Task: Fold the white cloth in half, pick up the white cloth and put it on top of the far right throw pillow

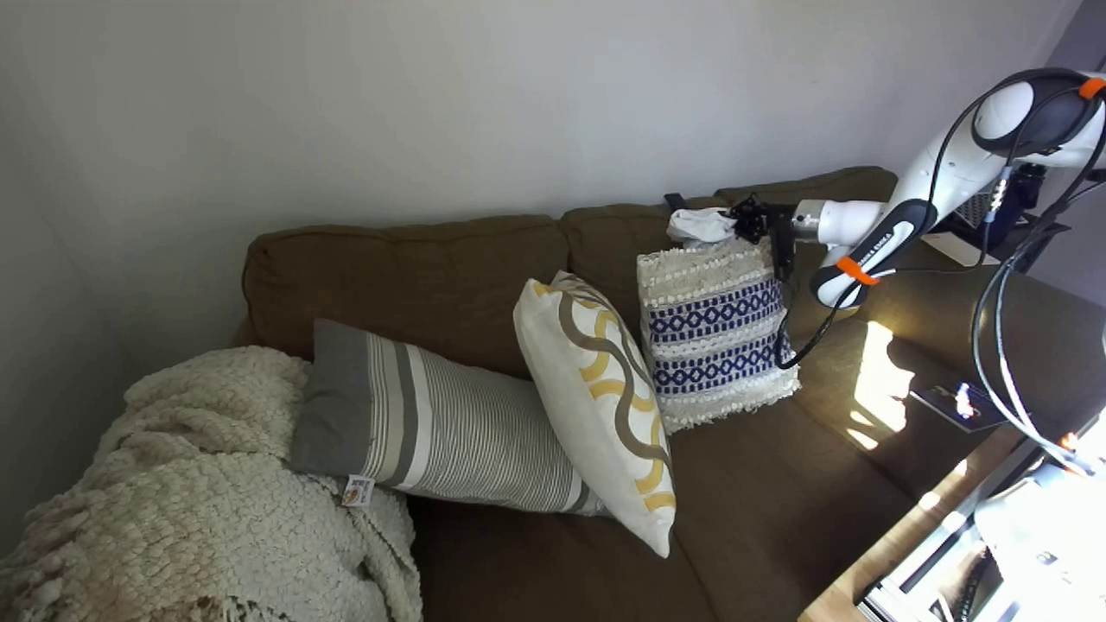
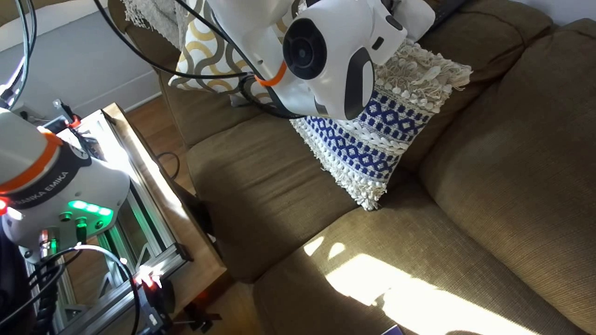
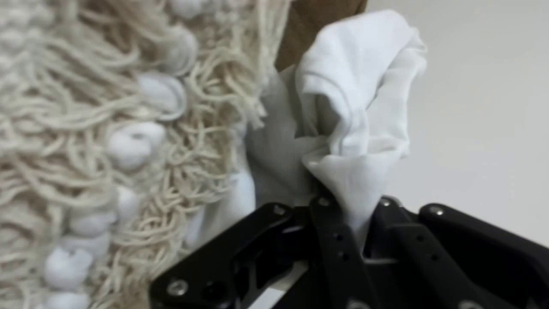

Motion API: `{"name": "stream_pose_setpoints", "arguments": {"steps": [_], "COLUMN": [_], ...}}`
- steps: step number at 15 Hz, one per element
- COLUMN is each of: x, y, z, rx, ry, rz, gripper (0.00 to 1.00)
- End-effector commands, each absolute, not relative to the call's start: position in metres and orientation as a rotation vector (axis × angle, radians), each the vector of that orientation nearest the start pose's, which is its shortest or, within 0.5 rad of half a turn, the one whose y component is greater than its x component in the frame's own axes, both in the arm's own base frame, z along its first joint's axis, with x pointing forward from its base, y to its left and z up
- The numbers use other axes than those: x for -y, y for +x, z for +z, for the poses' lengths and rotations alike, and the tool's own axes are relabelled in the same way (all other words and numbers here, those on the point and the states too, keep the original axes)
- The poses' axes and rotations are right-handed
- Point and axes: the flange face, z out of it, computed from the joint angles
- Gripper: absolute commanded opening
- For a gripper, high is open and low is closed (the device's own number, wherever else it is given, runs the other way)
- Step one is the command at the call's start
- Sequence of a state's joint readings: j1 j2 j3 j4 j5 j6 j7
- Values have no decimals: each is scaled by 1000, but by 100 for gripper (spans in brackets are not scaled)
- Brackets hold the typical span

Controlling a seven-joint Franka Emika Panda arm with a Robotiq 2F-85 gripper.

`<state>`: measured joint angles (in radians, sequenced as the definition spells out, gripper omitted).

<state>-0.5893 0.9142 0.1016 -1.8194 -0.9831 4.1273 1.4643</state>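
The white cloth [image 1: 698,225] is bunched up at the top edge of the navy-banded fringed pillow [image 1: 717,341] in an exterior view. My gripper [image 1: 745,219] comes in from the right at the same height. In the wrist view, the gripper [image 3: 355,214] is shut on a pinched end of the cloth [image 3: 351,81]. The rest of the cloth hangs in loose folds beside the pillow's fringe [image 3: 171,141]. I cannot tell how much of it rests on the pillow. In an exterior view the arm covers the gripper, while the pillow [image 2: 396,121] shows below it.
A white pillow with mustard curves [image 1: 600,406] leans left of the banded pillow. A striped pillow [image 1: 484,423] and a cream knit blanket [image 1: 199,484] lie farther left. The brown sofa back [image 1: 406,268] stands against the wall. A wooden table edge [image 2: 200,265] shows near the robot base.
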Motion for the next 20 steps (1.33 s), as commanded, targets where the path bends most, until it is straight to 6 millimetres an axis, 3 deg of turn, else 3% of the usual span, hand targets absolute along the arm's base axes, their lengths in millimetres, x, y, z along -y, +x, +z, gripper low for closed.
{"name": "stream_pose_setpoints", "arguments": {"steps": [1, 6, 10, 11, 13, 15, 20], "x": [197, 148, 135, 133, 133, 140, 149], "y": [575, 548, 542, 541, 539, 539, 538], "z": [194, 207, 219, 220, 225, 242, 335], "rx": [-830, -466, -287, -257, -205, -147, 104], "ry": [-1934, -2004, -2016, -2041, -2068, -2080, -1967], "rz": [-1098, -939, -907, -898, -909, -970, -1281], "gripper": [3, 3, 3, 37, 45, 61, 99]}}
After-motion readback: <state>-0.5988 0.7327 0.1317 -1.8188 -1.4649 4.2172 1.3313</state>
